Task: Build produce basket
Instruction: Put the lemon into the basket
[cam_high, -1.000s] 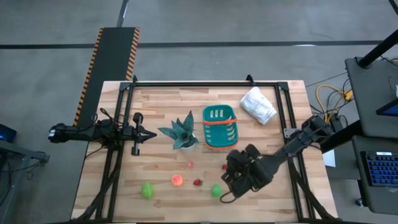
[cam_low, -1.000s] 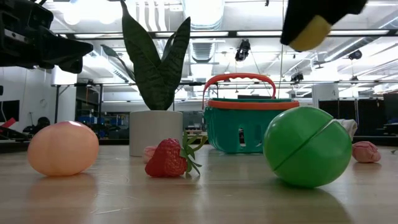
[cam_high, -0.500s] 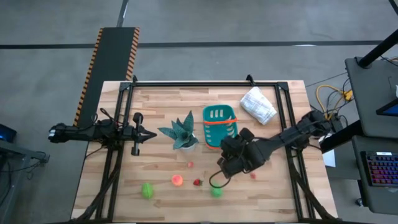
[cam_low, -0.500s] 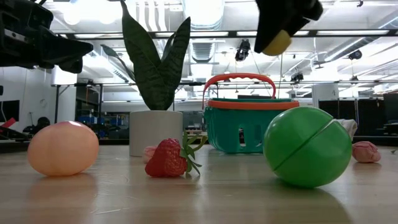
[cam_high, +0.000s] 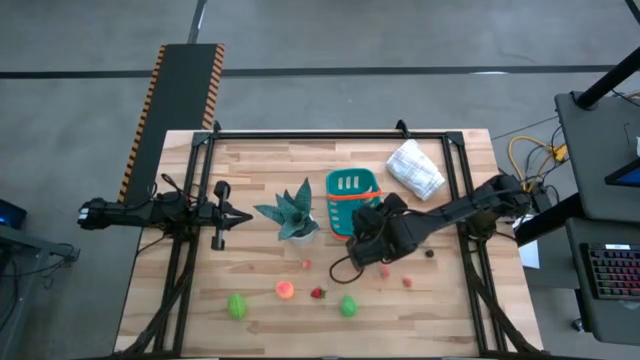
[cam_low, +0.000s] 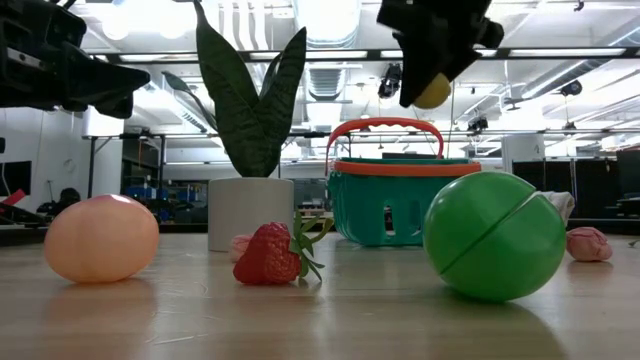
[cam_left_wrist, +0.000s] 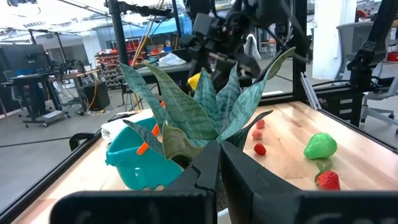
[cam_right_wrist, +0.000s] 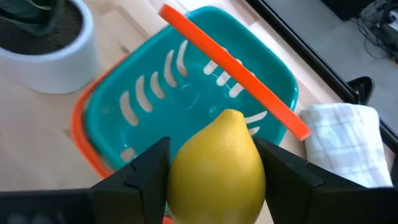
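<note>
**Lemon held over the basket's near edge**

Fingers of the right gripper (cam_right_wrist: 214, 180) pinch a yellow toy lemon (cam_right_wrist: 216, 167) between them, one dark finger on each side of the fruit. In the right wrist view the lemon hangs above the small teal-green plastic basket with slotted sides (cam_right_wrist: 186, 93), the basket's orange handle (cam_right_wrist: 233, 62) crossing just beyond the lemon's tip. From above, the right gripper (cam_high: 372, 238) sits at the basket's (cam_high: 352, 200) near edge, the arm reaching in from the table's right side. In the low view the gripper (cam_low: 432, 60) holds the lemon (cam_low: 432, 94) up in the air — above the handle (cam_low: 385, 128) and clear of it.

The basket stands upright on the wooden table (cam_high: 260, 160), just beside a teal spiky-leaved plant in a white pot (cam_high: 292, 212); a white checked cloth bag (cam_high: 415, 168) lies beyond it toward the far right corner.

Other produce lies on the table nearer the front edge: a green round fruit (cam_high: 347, 306), a red strawberry (cam_high: 318, 293), an orange-pink round fruit (cam_high: 285, 290), a green piece (cam_high: 236, 305) farther left, and small pink-red pieces (cam_high: 407, 282) near the right arm.

The left gripper (cam_high: 240, 215) waits at the table's left side — fingers pressed together, pointing at the plant.
</note>
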